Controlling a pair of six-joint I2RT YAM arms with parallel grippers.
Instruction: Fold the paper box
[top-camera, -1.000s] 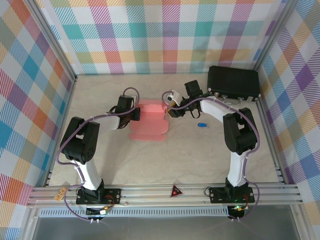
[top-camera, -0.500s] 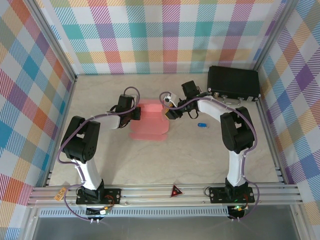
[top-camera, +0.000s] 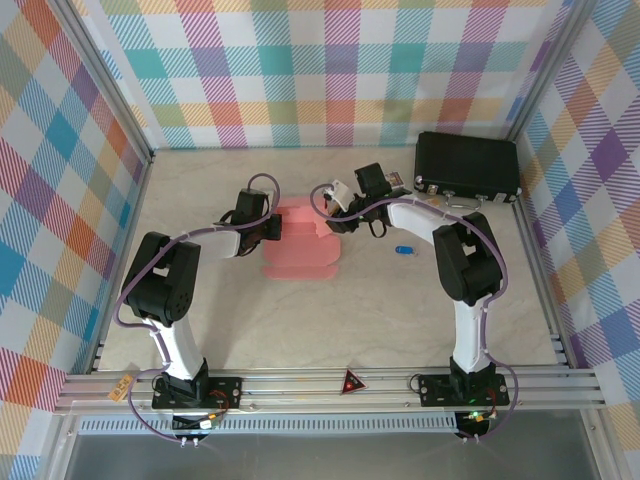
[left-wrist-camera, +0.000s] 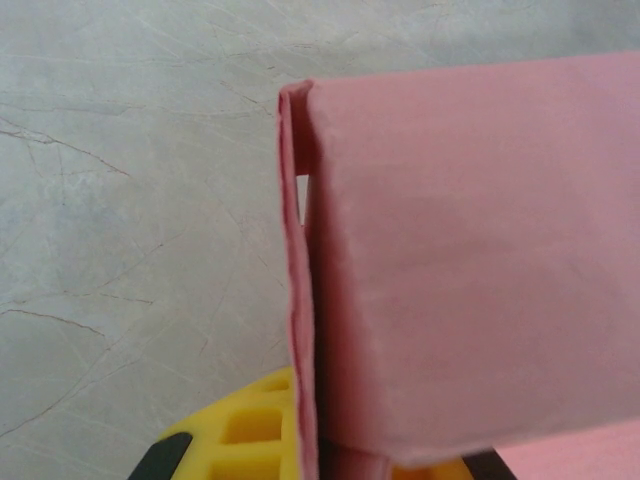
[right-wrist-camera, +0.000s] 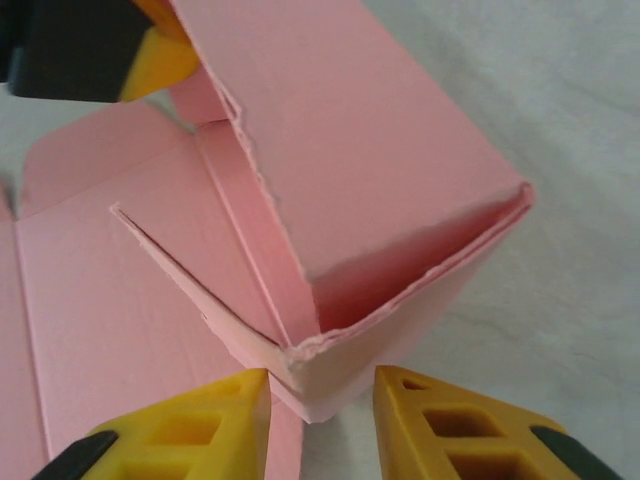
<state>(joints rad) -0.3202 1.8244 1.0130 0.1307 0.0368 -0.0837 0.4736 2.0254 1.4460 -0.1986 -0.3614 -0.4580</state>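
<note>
The paper box (top-camera: 300, 252) is salmon-pink card lying mid-table, its far part folded up into walls and a flat panel spread toward the near side. My left gripper (top-camera: 273, 228) is at the box's left end; in the left wrist view it (left-wrist-camera: 325, 455) is shut on an upright double wall of the box (left-wrist-camera: 470, 250). My right gripper (top-camera: 329, 212) is at the box's right end. In the right wrist view it (right-wrist-camera: 320, 385) stands open with a raised corner of the box (right-wrist-camera: 350, 130) between its yellow fingers (right-wrist-camera: 190, 420); the left finger touches the card, the right one stands apart.
A black case (top-camera: 467, 165) lies at the back right, close behind the right arm. A small blue object (top-camera: 404, 250) lies on the table right of the box. Checked walls close in three sides, and a metal rail (top-camera: 330, 385) runs along the near edge.
My right gripper has moved left and slightly away from me, onto the box's right corner. The left gripper and its hold on the wall are unchanged.
</note>
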